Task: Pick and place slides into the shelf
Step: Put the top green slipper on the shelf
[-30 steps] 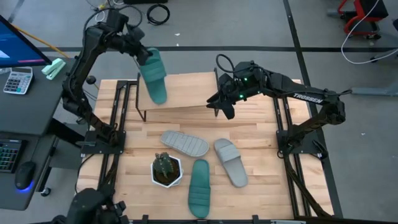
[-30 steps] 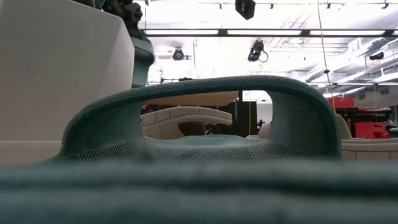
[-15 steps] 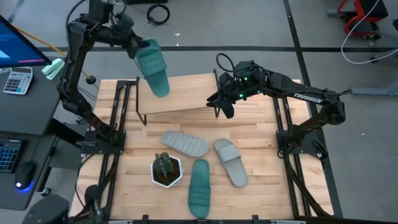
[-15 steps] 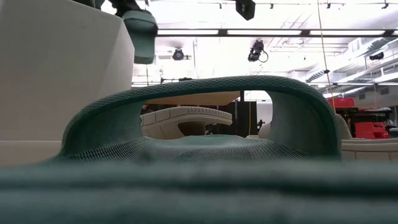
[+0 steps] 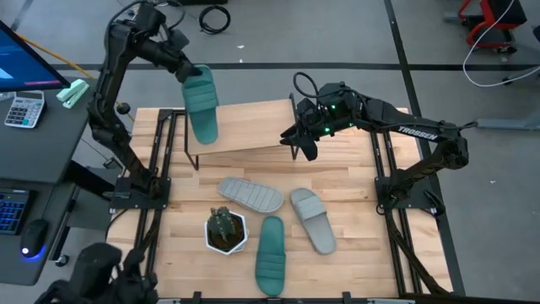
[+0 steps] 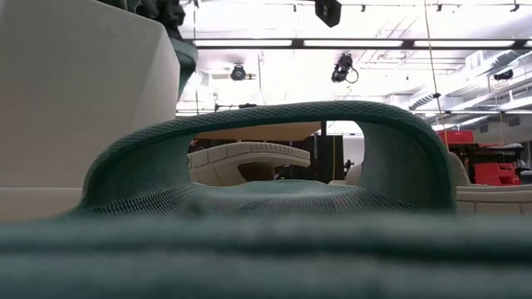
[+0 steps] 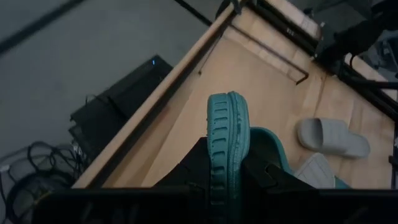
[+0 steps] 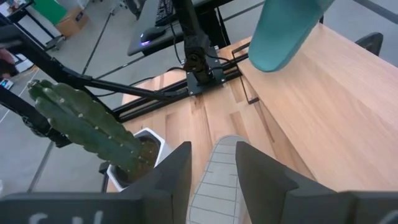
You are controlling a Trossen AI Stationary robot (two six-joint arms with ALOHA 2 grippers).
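We see one teal slide (image 5: 201,106) hanging lifted over the left end of the shelf (image 5: 253,125), a low light wooden board. Two grey slides (image 5: 251,194) (image 5: 313,219) and a second teal slide (image 5: 271,255) lie flat on the tabletop nearby.

A teal slide (image 6: 266,224) fills the lower part of the low view, a blur that cuts off at the bottom edge and hides most of the table behind it. A white pot (image 6: 83,108) blocks the upper left. In my left wrist view, my fingers (image 7: 186,174) cover the toe of the held slide (image 7: 228,143). The shelf's legs can be seen from above.
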